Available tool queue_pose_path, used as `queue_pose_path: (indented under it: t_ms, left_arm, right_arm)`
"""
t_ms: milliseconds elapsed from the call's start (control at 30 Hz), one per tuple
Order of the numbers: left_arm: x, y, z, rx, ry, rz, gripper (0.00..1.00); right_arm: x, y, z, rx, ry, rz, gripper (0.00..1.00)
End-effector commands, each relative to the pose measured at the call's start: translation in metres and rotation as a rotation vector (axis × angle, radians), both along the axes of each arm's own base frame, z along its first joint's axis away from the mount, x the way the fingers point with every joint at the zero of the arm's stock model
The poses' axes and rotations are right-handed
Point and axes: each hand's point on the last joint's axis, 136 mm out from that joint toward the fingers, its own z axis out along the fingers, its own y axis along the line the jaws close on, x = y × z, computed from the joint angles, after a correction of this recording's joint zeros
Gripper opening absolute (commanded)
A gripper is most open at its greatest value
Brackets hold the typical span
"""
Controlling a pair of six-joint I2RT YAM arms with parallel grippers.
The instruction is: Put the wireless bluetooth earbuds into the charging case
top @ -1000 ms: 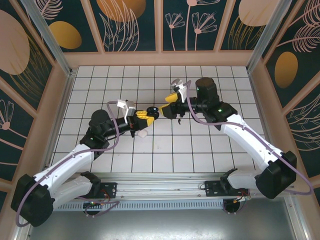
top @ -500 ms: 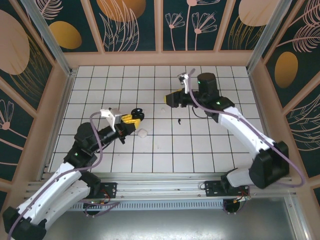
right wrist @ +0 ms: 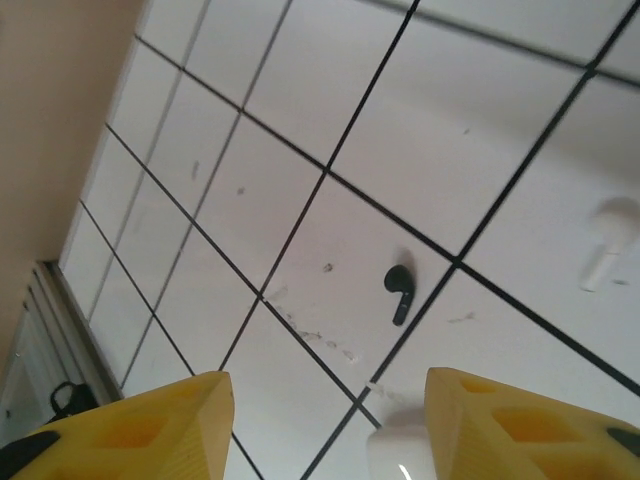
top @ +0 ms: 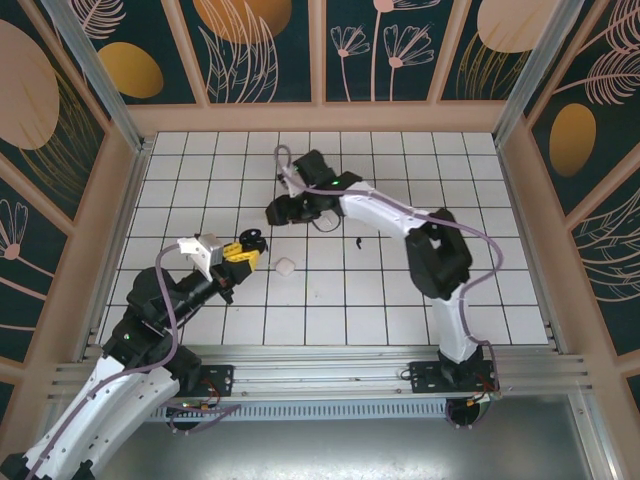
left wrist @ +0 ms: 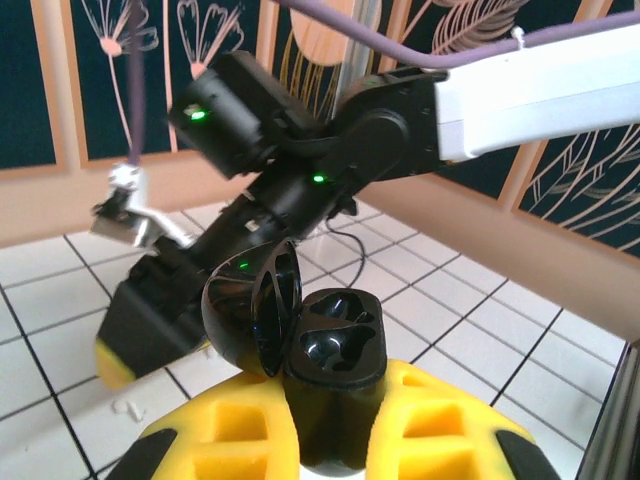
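My left gripper (top: 245, 250) is shut on a black charging case (left wrist: 335, 335), which stands upright between the yellow fingers (left wrist: 230, 420). Its lid (left wrist: 240, 310) is swung open to the left and both wells look empty. My right gripper (top: 272, 213) reaches far over to the left half of the floor and hangs just beyond the case. It is open, with nothing between its fingers (right wrist: 150, 430). Below it on the tiles lie a black earbud (right wrist: 399, 290) and a white earbud (right wrist: 605, 245). The black earbud (top: 358, 240) also lies by the right forearm.
A white charging case (top: 286, 266) lies shut on the floor right of the left gripper, and it (right wrist: 400, 455) sits close to the right gripper's right finger. The right arm's white link (top: 385, 215) spans the middle of the floor. Wooden walls (top: 320, 118) ring the tiles.
The right arm has swung far to the left across the floor, its jaws narrowing. The left arm has pulled back toward the near left, still gripping the black case.
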Motion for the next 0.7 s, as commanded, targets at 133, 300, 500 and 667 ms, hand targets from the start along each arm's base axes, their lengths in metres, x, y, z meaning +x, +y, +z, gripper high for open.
queue_pose_path:
  t_ms: [133, 300, 500, 667]
  left_arm:
    - [-0.008, 0.006, 0.002, 0.033, 0.005, 0.002, 0.00]
    - [-0.011, 0.007, 0.002, 0.034, -0.003, 0.001, 0.00]
    - [-0.011, 0.010, 0.002, 0.050, -0.015, 0.011, 0.00]
    - [-0.009, 0.008, 0.001, 0.057, -0.017, 0.011, 0.00]
  right_arm:
    - [0.003, 0.036, -0.037, -0.152, 0.008, -0.048, 0.45]
    - [0.008, 0.044, -0.060, -0.270, -0.071, -0.062, 0.41]
    - [0.014, 0.040, -0.074, -0.353, -0.113, -0.099, 0.36]
    - [0.008, 0.043, -0.079, -0.367, -0.124, -0.092, 0.32]
